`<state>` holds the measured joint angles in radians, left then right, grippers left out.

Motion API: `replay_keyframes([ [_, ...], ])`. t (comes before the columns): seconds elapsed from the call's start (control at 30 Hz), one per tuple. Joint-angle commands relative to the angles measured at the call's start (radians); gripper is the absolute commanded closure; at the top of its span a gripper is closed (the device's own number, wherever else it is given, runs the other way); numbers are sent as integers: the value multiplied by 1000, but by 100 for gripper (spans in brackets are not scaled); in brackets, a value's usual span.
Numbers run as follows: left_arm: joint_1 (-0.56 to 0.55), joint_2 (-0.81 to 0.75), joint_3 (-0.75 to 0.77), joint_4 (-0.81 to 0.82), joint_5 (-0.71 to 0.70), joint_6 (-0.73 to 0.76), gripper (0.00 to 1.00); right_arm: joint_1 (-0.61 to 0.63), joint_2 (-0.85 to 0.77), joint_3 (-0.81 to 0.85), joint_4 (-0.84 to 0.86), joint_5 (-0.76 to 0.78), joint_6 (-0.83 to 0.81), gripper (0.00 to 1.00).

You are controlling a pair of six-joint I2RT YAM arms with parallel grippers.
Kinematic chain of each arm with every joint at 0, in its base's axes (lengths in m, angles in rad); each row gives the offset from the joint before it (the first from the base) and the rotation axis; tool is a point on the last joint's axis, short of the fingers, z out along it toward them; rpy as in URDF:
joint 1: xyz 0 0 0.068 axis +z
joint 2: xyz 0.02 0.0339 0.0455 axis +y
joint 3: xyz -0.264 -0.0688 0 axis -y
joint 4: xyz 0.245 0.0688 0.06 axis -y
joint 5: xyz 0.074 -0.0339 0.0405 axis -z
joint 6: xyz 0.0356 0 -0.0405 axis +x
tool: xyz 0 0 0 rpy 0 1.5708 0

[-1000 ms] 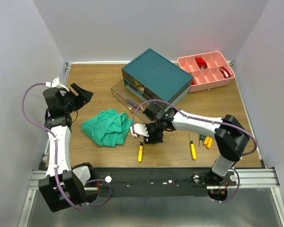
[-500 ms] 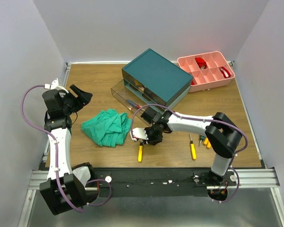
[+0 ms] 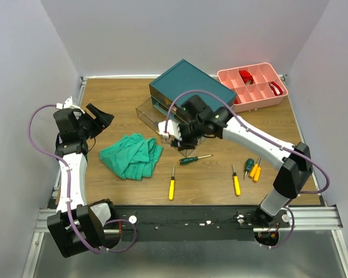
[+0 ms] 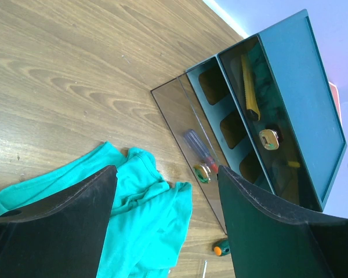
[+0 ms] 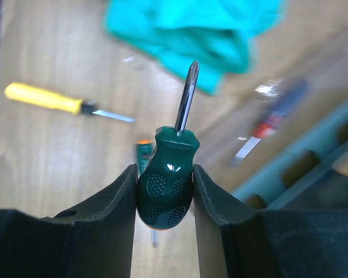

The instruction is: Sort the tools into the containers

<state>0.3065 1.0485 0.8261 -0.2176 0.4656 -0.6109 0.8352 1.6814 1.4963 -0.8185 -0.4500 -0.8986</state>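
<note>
Right fingers (image 5: 126, 191) clamped on a stubby green screwdriver (image 5: 165, 194), shaft pointing up-frame in the wrist view. From above, they hung at centre frame over the pulled-out clear drawer (image 3: 146, 110) of the teal box (image 3: 191, 90). One tool (image 4: 192, 142) lay in that drawer, handle possibly red-and-blue. Left fingers (image 4: 98, 191) spread apart, empty, at left of frame. Green cloth (image 3: 131, 155) on bench (image 3: 116, 98), lower left of centre.

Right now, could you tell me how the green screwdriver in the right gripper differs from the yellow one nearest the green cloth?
The green screwdriver has a stubby, bulbous handle; the yellow screwdriver has a slim one. The green one is clamped in the right gripper, off the table; the yellow one lies loose on it. Both have thin metal shafts.
</note>
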Motion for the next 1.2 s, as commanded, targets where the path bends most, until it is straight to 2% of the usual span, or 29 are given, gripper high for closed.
replay_keyframes([
  [0.0, 3, 7, 33, 29, 24, -4, 21, -36, 46, 80, 151, 58, 210, 93],
  [0.07, 2, 11, 39, 24, 25, -4, 21, -41, 121, 125, 188, 138, 240, 89],
  [0.2, 3, 16, 53, 17, 31, -4, 21, -41, 204, 166, 231, 244, 253, 46],
  [0.3, 3, 10, 59, 14, 33, 0, 21, -42, 176, 159, 231, 241, 254, 38],
  [0.47, 3, -19, 25, 24, 27, -6, 21, -42, 58, 29, 188, 150, 184, 37],
  [0.63, 6, -39, -21, 38, 27, -9, 20, -42, -96, -245, 202, 94, 86, 38],
  [0.73, 6, -44, -31, 40, 25, -7, 20, -42, -144, -339, 212, 74, 40, 38],
  [1.0, 6, -45, -41, 30, 30, -1, 20, -42, -115, -389, 208, 43, -40, 40],
  [1.17, 8, -56, -44, 14, 22, 11, 20, -42, -75, -436, 258, 89, -97, 40],
])
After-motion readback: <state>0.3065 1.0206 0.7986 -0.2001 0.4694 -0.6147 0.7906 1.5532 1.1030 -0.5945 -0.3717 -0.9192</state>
